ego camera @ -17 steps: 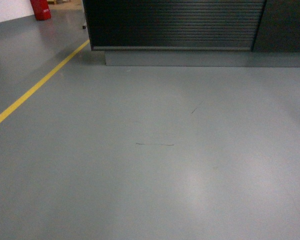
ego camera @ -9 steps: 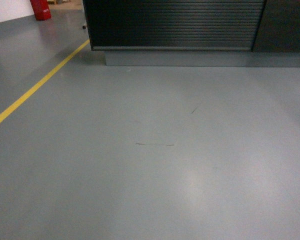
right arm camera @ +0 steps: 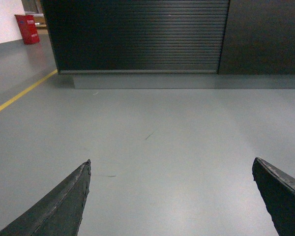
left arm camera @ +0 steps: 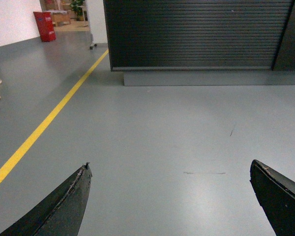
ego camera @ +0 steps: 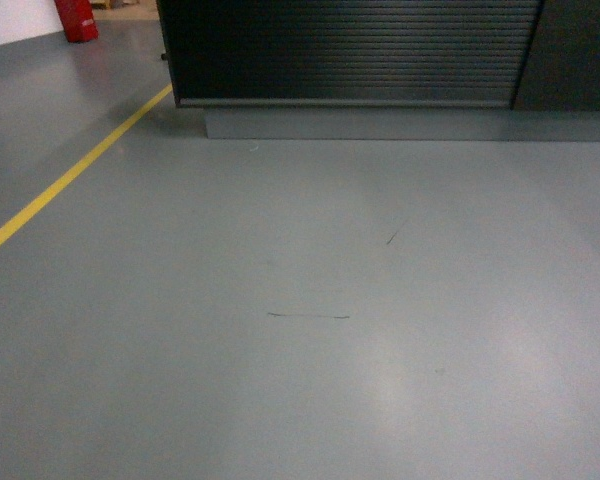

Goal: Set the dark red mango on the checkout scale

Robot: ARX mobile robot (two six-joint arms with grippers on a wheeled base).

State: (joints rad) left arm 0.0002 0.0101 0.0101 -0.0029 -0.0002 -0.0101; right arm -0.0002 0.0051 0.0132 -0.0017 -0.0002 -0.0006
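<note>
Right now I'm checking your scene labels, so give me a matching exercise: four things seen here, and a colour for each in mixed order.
Things:
1. checkout
2. floor line
3. bin
4. floor

Colours:
A. yellow
B. grey
C. dark brown-black
D. red

Pairs: 1-C, 2-A, 3-D, 4-B

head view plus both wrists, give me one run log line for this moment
phase: facing checkout across bare floor | mango: not in view | scale: not in view | left gripper: open, empty | right gripper: open, empty
</note>
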